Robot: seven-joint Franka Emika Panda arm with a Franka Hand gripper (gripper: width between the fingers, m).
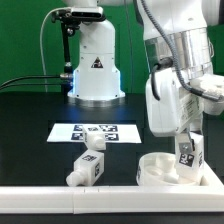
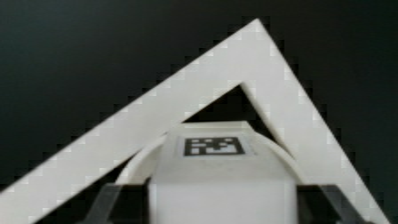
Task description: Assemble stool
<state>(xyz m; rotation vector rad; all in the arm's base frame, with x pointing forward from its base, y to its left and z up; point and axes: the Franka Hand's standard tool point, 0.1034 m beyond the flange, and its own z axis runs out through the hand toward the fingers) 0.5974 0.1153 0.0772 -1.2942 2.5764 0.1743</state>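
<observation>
Three chunky white legs show in the exterior view — two loose on the black table [image 1: 30,140], one in the gripper [image 1: 187,150]. The gripper's two fingers are closed on the held leg [image 1: 186,153], which stands upright with its tag facing the camera, over the exterior view's right part of the round seat [image 1: 158,172]. Whether the leg's foot touches the seat I cannot tell. The seat lies flat, just beside the white rail [image 1: 60,194] that runs along the front edge. The upper loose leg [image 1: 91,146] lies at the front edge of the marker board [image 1: 95,131]. The lower loose leg [image 1: 87,171] lies close in front of it, to the exterior view's left of the seat and apart from it. In the wrist view the held leg [image 2: 217,165] stands between two dark fingers [image 2: 125,197], tag toward the lens — behind it two white bars [image 2: 160,110] meet in a point.
</observation>
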